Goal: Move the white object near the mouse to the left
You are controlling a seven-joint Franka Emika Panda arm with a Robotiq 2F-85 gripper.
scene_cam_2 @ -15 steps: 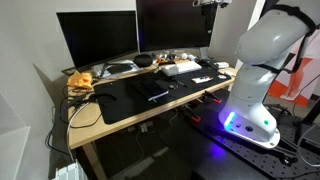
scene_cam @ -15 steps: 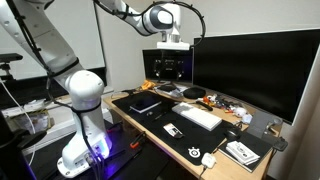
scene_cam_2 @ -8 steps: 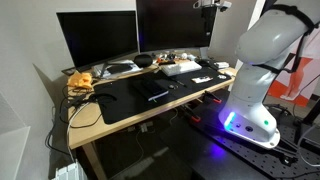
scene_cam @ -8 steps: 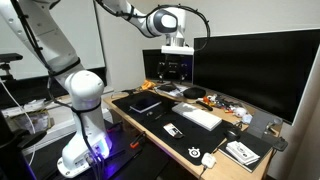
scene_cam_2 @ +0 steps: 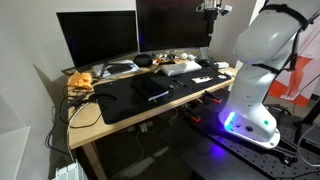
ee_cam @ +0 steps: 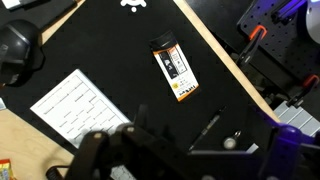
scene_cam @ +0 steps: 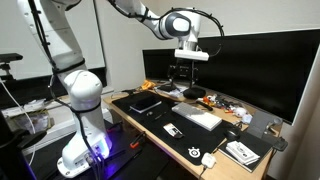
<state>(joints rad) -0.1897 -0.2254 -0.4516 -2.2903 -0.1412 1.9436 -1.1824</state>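
The white object (ee_cam: 175, 70), a small flat rectangle with a dark middle and an orange end, lies on the black mat (ee_cam: 110, 40) near the mouse (ee_cam: 131, 3), and the raised gripper (scene_cam: 184, 76) stands wide open.

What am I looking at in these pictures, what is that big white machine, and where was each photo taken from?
The white machine is a robot arm standing beside a desk. Two pictures come from cameras outside it and show the desk from different sides. The third comes from a camera on its wrist, looking down. Its gripper hangs high above the desk and holds nothing I can see; it is wide open. On the black mat lie a white keyboard, a small flat white piece and a black mouse. Large dark monitors stand behind.
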